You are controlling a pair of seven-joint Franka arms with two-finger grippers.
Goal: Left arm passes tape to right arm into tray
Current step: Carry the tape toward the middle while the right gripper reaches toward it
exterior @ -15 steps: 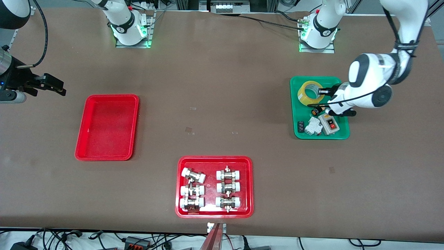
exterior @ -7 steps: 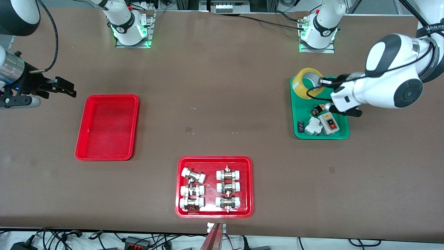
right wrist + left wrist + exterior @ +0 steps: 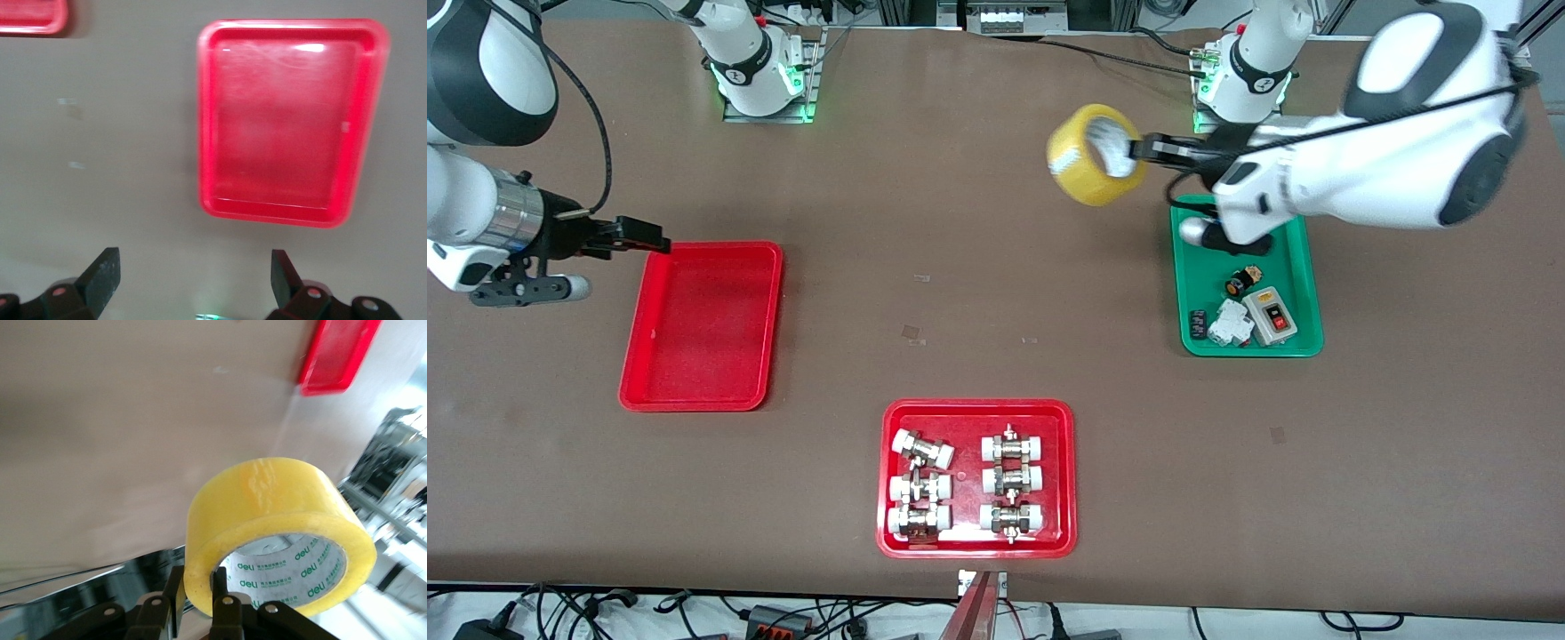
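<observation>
My left gripper [image 3: 1136, 149] is shut on the wall of the yellow tape roll [image 3: 1089, 164] and holds it in the air over bare table beside the green tray, toward the right arm's end. In the left wrist view one finger is inside the core and one outside the tape [image 3: 267, 500], with my left gripper [image 3: 200, 587] clamped on it. My right gripper [image 3: 654, 240] is open and empty, high above the table near the plain red tray [image 3: 703, 329] that is farthest from the front camera. The right wrist view shows that tray [image 3: 287, 120] empty ahead of my right gripper [image 3: 193, 267].
The green tray [image 3: 1200, 276] holds a switch box [image 3: 1272, 316], a white part and a small black-and-gold part. A red tray with white-capped metal fittings [image 3: 978, 407] lies nearest the front camera. The arm bases stand along the table's farthest edge.
My left gripper lifted the tape out of the green tray and carried it up and toward the right arm's end. My right gripper moved toward the plain red tray.
</observation>
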